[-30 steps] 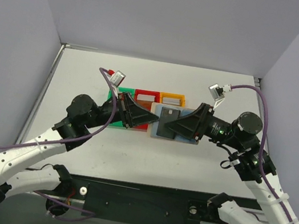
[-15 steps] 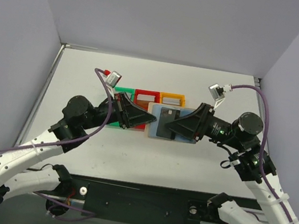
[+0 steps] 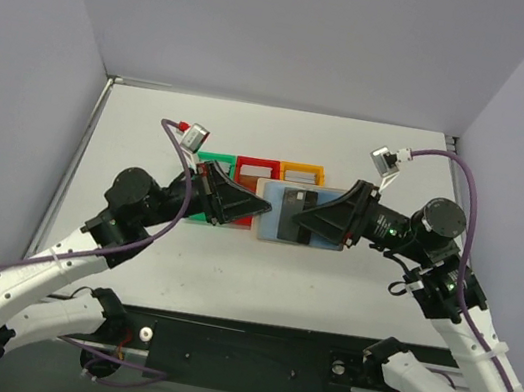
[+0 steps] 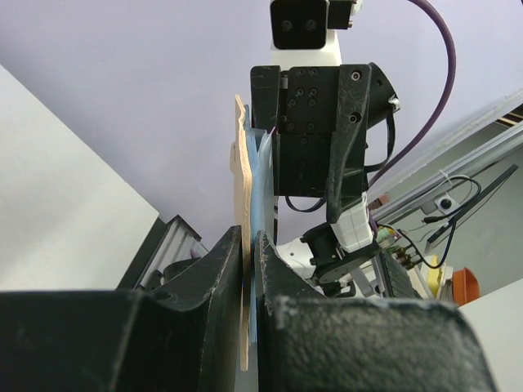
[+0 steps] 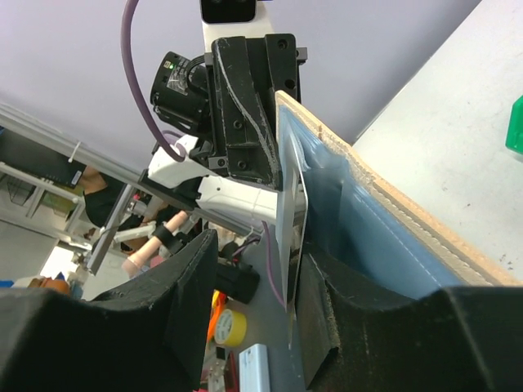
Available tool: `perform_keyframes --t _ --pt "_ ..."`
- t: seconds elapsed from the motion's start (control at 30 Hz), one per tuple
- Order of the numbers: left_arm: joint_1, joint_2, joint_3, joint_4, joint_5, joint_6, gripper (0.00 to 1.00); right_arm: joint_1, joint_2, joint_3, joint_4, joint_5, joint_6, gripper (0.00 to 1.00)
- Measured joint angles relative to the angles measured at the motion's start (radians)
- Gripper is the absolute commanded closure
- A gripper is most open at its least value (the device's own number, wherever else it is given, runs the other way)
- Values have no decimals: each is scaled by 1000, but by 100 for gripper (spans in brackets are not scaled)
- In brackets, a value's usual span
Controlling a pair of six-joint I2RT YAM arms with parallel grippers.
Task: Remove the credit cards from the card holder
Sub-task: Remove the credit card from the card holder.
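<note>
The card holder (image 3: 322, 229) hangs open between my two grippers above the table, light blue inside with a tan rim. My left gripper (image 3: 258, 208) is shut on its left edge; the left wrist view shows the tan and blue layers (image 4: 243, 163) pinched between the jaws (image 4: 249, 238). A dark credit card (image 3: 291, 212) sticks out of the holder. My right gripper (image 3: 297, 225) straddles that card. In the right wrist view the card (image 5: 288, 204) rests against one finger (image 5: 327, 294), with a gap to the other finger (image 5: 184, 302). That gripper (image 5: 257, 245) is open.
Green (image 3: 212, 159), red (image 3: 257, 167) and orange (image 3: 302, 172) bins stand in a row just behind the grippers. Grey walls enclose the white table (image 3: 152, 126) on three sides. The arm bases sit at the near edge.
The right jaws have narrowed around the card. The left gripper and the holder have drifted slightly to the left. The left grip is unchanged.
</note>
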Motion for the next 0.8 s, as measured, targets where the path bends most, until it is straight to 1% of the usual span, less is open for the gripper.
perform_keyframes --t 0.53,0.67,0.8 --pt "7 -23 0 -8 3 0 100 -19 -14 -2 0 -5 3 75" --pt "10 -30 0 -12 5 0 100 -19 -16 -3 0 -5 3 80" --pt "11 -34 -1 -12 5 -1 100 -24 -16 -6 0 -5 4 88"
